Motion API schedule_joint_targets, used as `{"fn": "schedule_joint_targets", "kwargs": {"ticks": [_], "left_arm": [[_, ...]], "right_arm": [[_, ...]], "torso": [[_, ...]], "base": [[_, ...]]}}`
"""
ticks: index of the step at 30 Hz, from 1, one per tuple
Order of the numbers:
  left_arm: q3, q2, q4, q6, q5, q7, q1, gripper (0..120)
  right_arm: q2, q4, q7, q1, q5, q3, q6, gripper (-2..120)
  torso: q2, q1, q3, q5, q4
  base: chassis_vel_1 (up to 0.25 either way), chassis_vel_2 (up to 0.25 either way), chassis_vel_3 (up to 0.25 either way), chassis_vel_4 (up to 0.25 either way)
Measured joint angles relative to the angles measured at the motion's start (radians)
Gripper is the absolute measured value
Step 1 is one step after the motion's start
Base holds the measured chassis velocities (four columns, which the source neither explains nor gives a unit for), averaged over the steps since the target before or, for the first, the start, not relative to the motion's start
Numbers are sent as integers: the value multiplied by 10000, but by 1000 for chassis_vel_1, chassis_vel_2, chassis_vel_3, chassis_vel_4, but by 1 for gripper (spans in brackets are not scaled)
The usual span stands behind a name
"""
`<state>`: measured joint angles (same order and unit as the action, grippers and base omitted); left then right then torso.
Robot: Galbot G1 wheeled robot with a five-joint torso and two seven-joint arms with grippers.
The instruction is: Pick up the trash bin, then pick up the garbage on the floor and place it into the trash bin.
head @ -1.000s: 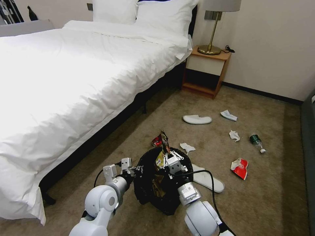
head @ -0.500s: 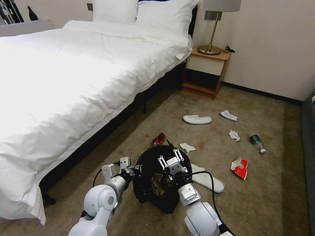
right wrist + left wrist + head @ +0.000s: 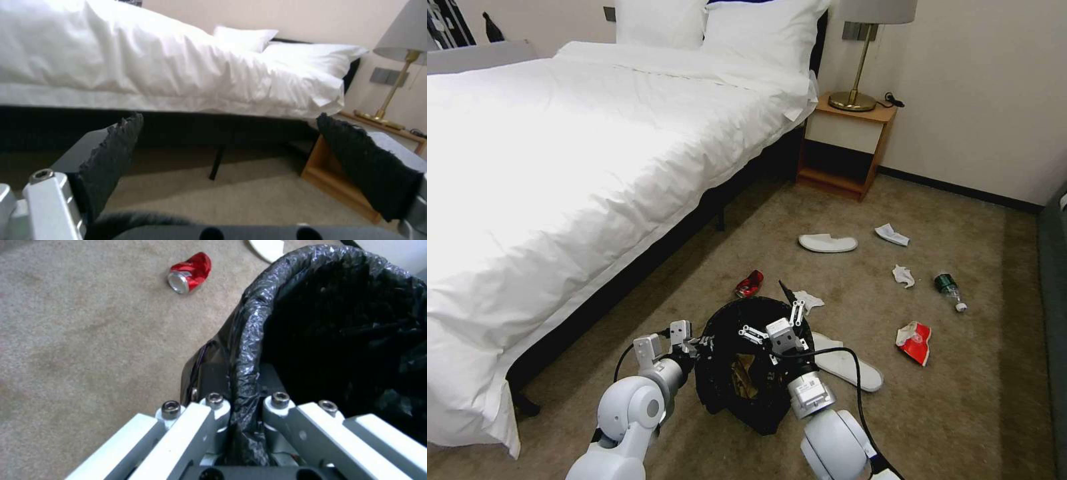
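- The trash bin (image 3: 740,373), black and lined with a crinkled black bag, is held up off the carpet in front of the robot, near the foot-side edge of the bed (image 3: 580,153); something tan lies inside it.
- The left gripper (image 3: 242,406) holds the bin at the rim on the bed side: in the left wrist view its jaws are pressed onto the bag-covered rim, one inside and one outside.
- The right gripper (image 3: 774,319) hangs over the bin's mouth with nothing in it, its jaws spread wide; in the right wrist view the two black finger pads (image 3: 111,156) stand well apart with carpet and bed between them.
- A crushed red can (image 3: 750,283) lies on the carpet just beyond the bin, toward the bed; the left wrist view shows it too, apart from the rim.
- A crumpled white tissue (image 3: 808,300) lies just past the bin's far rim.
- One white slipper (image 3: 847,365) lies just beside the bin on the side away from the bed; a second slipper (image 3: 827,243) lies farther off, toward the nightstand (image 3: 847,143).
- A red snack packet (image 3: 914,341) lies beyond the near slipper, well apart from the bin.
- Farther still are another tissue (image 3: 903,275), a white scrap (image 3: 892,235) and a green plastic bottle (image 3: 948,288).
- A brass lamp (image 3: 860,67) stands on the nightstand.
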<state>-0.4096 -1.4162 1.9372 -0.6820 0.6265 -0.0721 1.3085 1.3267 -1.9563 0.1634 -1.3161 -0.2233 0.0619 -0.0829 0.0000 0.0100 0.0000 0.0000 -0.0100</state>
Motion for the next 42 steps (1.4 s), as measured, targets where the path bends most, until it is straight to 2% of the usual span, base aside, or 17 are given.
{"fn": "schedule_joint_targets", "kwargs": {"ticks": [2,8,18,21,22,23,24,25,26,28,29,30,36,42], "left_arm": [[-7,64,-20,0,-55,0,58,3],[-49,87,-79,88,-192,32,133,3],[-300,153,-79,380,-358,97,118,3],[-438,159,-58,1032,-407,30,-67,3],[-438,159,-58,1032,-407,30,-67,3],[-461,147,-76,1340,-343,-29,-157,3],[-516,127,-159,1896,-389,-12,-279,3],[-516,127,-159,1896,-389,-12,-279,3],[-569,125,-238,2613,-508,44,-392,3],[-583,127,-246,2845,-546,56,-430,3],[-613,134,-243,3335,-677,119,-504,3],[-616,134,-216,3561,-755,189,-523,3],[-648,126,26,4237,-1195,389,-513,3],[-621,-23,93,4425,-1357,393,-412,3]], "right_arm": [[-145,-435,-32,434,325,159,347,100],[-366,-1007,-99,807,850,894,671,100],[-361,-1071,27,63,1314,2570,406,100],[-255,-586,238,-140,1624,3234,232,100],[-255,-586,238,-140,1624,3234,232,100],[-189,-401,305,-146,1655,3376,196,100],[-45,-143,404,-145,1679,3559,140,100],[-45,-143,404,-145,1679,3559,140,100],[128,126,562,-143,1798,3666,141,100],[191,230,635,-142,1867,3671,163,100],[318,475,803,-135,2028,3676,272,100],[379,622,854,-128,2057,3675,303,100],[493,1307,904,-60,2057,3708,344,100],[517,1817,904,-22,2169,3663,352,100]], "torso": [[0,0,0,0,1],[0,0,0,0,1],[0,0,0,0,0],[0,0,0,1,0],[0,0,0,1,0],[0,0,0,0,0],[0,1,0,0,-1],[0,1,0,0,-1],[0,0,1,1,-1],[0,0,1,1,-1],[0,0,0,1,1],[0,0,1,0,2],[0,0,1,0,1],[0,0,0,0,1]], "base": [[0,0,0,0],[0,0,0,0],[0,0,0,0],[0,0,0,0],[0,0,0,0],[0,0,0,0],[0,0,0,0],[0,0,0,0],[0,0,0,0],[0,0,0,0],[0,0,0,0],[0,0,0,0],[0,0,0,0],[0,0,0,0]]}}
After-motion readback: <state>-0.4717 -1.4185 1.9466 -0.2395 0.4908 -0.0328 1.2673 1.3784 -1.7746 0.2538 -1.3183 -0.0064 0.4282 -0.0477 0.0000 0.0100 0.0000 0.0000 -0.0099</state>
